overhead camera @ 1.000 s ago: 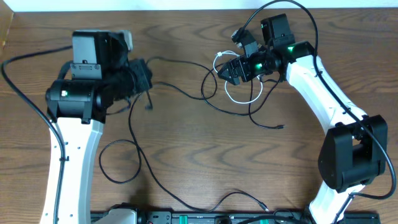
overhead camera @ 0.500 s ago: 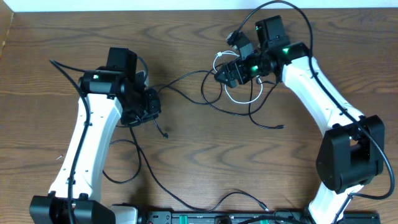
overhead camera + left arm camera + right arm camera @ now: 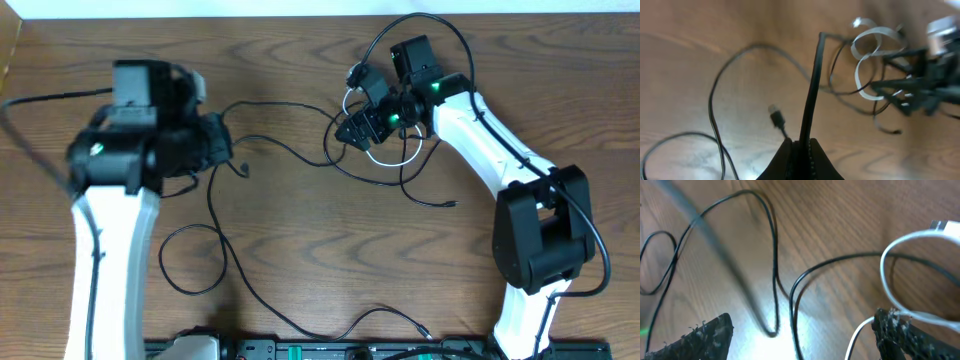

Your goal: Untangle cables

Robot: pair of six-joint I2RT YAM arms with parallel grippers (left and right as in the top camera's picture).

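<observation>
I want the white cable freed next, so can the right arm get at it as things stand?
Probably yes. The right arm's fingers stand open over the tangle, and the white cable loops beside one of them. Black cables lie between them, though, so it may catch those too.

The right gripper [image 3: 800, 330] hung low over the wooden desk [image 3: 840, 210], its two dark, rough-edged fingers [image 3: 705, 337] spread wide at the bottom corners of the view with nothing clamped between them. Thin black cables [image 3: 775, 270] snaked across the wood in the gap between them, one arching up and down again, another curving off to the right. A blurred dark cord [image 3: 720, 250] slanted in from the upper left. At the right, a white cable [image 3: 882, 275] looped against the right-hand finger, with its white plug [image 3: 942, 226] near the edge.
</observation>
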